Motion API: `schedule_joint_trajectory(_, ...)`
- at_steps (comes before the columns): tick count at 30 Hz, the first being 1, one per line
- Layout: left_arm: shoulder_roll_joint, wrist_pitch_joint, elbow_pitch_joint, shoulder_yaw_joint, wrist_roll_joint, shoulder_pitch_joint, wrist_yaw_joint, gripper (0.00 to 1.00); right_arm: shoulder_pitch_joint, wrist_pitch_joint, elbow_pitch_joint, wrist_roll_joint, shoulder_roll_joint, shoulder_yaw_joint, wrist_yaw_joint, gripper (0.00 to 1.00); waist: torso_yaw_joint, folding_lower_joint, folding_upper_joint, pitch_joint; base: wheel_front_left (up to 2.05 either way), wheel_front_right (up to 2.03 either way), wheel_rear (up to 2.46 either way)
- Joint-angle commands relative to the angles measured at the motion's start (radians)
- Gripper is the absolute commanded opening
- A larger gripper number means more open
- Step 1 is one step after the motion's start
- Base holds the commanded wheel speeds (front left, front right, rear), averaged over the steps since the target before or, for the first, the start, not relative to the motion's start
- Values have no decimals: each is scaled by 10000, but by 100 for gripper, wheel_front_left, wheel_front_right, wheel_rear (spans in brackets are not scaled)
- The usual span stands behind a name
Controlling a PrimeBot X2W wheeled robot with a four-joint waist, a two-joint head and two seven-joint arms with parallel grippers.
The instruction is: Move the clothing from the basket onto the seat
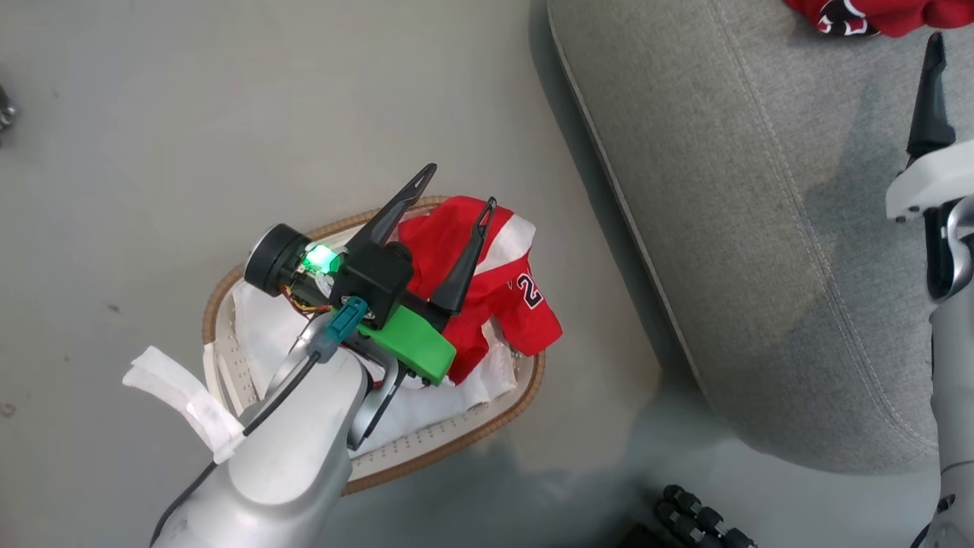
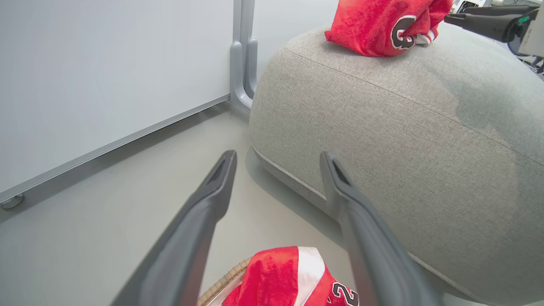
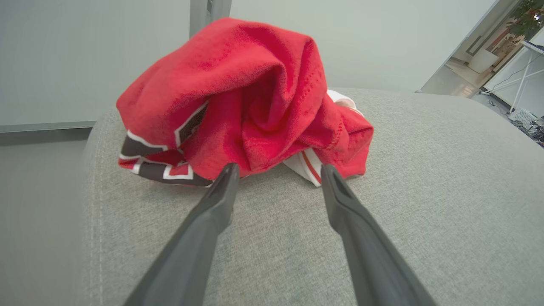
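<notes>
One red jersey (image 1: 511,293) with white trim and a black numeral lies crumpled in the white basket (image 1: 426,449) on the floor. My left gripper (image 1: 460,186) hovers above it, open and holding nothing; the same jersey (image 2: 289,278) peeks in below its fingers. The other red jersey (image 3: 250,102) sits bunched on the grey seat (image 1: 761,228), and its edge (image 1: 875,15) reaches the head view's top. Just short of that pile, my right gripper (image 3: 276,170) stands open and apart from the cloth; one of its dark fingers (image 1: 930,99) shows at the right.
A white wall panel with a grey post (image 2: 242,55) stands behind the seat. Grey floor (image 1: 228,114) spreads left of the basket. A white cloth strip (image 1: 179,396) hangs from my left arm near the basket's left rim. A dark ribbed object (image 1: 700,517) sits at the bottom edge.
</notes>
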Motion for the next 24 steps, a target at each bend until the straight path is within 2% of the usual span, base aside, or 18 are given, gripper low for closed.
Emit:
schedule_joint_trajectory(1,-69,-2,-53,119,-134,183,4,100,264,-23,-149,-75,-22,57,-14,100,200,0,0,-491,0,0,0)
schedule_joint_trajectory(7,-419,-3,-87,539,-277,524,-53,100,651,-23,-610,-71,-317,339,-14,100,765,0,0,-1454,0,0,0)
schedule_joint_trajectory(14,-766,-5,-91,1518,-471,1249,-28,100,760,-23,-932,65,-620,889,-14,100,1763,0,0,-2628,0,0,0)
schedule_joint_trajectory(24,-998,-4,-443,3588,-155,2485,329,100,1290,-23,-1338,630,-200,1965,-14,100,2971,0,0,-3509,0,0,0)
